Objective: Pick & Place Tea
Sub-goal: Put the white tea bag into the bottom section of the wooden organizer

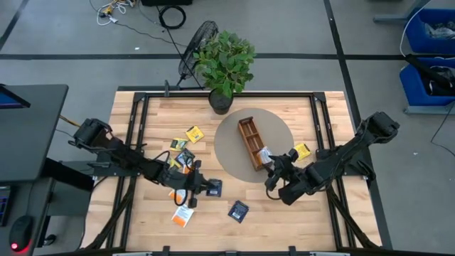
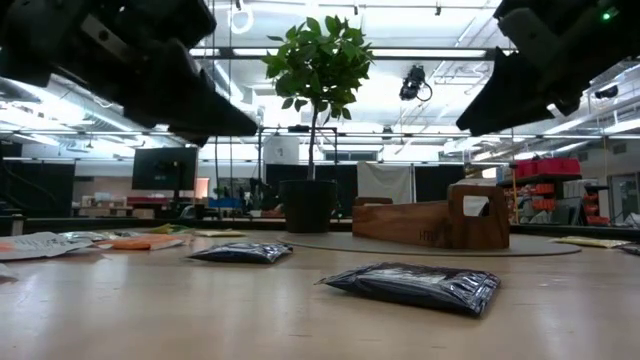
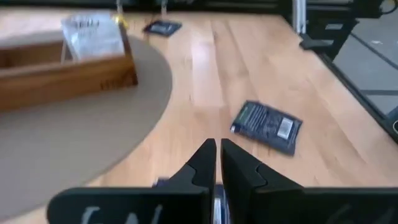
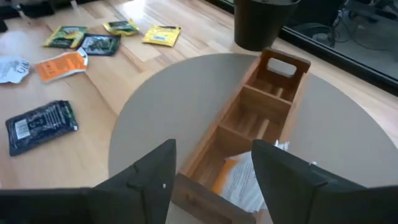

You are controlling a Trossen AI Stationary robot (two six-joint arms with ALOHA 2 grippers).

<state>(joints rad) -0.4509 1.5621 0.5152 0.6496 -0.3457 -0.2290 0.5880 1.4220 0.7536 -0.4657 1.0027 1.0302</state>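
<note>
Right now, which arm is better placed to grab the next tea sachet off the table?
Left. The left gripper hovers amid the loose sachets, beside a navy sachet; the right gripper is over the wooden tray.

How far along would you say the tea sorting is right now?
Done: one orange-and-white sachet lies in the tray's end compartment. In hand: nothing; the right gripper hangs open over it, the left gripper is shut and empty. Left: navy sachets and the rest on the table.
</note>
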